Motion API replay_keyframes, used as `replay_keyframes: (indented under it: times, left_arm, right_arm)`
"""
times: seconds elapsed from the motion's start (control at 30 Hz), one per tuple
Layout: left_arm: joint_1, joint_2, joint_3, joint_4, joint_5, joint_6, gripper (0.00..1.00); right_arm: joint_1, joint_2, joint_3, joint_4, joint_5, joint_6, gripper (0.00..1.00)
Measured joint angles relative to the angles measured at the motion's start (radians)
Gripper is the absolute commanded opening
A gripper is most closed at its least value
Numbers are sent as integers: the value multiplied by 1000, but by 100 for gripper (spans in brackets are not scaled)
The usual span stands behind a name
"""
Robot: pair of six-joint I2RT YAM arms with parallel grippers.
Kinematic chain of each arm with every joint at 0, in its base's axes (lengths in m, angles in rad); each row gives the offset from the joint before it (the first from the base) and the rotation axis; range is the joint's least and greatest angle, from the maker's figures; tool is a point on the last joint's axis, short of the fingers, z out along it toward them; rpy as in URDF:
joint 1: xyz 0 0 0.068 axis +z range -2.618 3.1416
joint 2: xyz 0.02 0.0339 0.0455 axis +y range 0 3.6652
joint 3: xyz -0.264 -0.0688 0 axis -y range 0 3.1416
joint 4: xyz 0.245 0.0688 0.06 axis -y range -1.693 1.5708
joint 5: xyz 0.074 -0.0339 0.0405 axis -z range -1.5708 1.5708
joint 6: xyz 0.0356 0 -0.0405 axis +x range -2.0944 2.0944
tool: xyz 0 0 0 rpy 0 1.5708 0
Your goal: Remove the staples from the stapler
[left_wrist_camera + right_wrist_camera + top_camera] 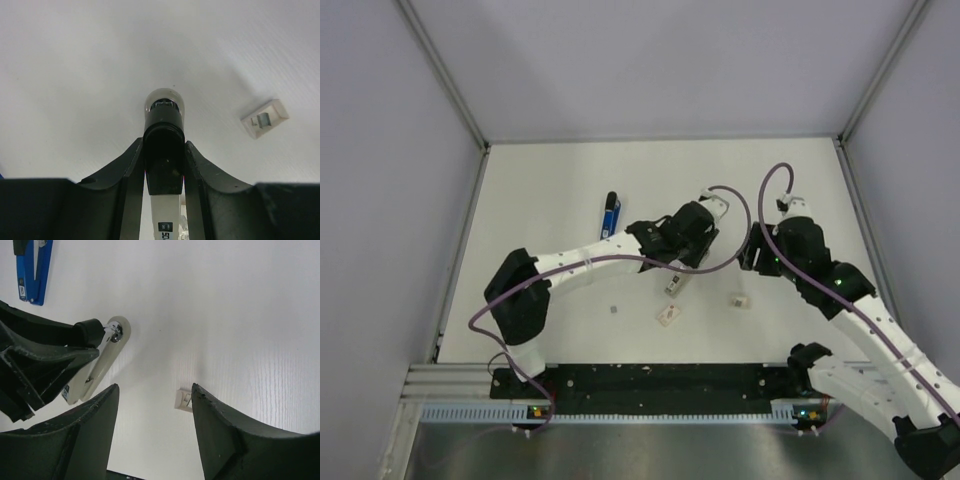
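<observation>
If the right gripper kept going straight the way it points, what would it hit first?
Likely bare tabletop beyond the small white block seen between the open fingers of the right gripper; depth is unclear, so it might meet the block instead.

Overhead plus close wrists; common stapler (103,361)

White table (550,190): blue stapler (610,215), white box (668,316), second white box (738,299), tiny scrap (613,309).

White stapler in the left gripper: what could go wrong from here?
The left gripper pinches only the black top arm of the white stapler, so the base could swing or slip when pulled. The open right gripper hovers well above a small white box and may knock it while reaching in.
</observation>
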Motion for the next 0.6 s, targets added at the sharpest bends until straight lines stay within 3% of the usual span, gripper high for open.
replay_keyframes:
  times: [0.2,0.6]
  left_arm:
    - [0,-79,-12,26,169,120,0]
    - [14,-328,-132,11,517,262,0]
  right_arm:
    - [0,-7,0,47,-113,-50,59]
    - [0,-170,-19,165,-425,-138,53]
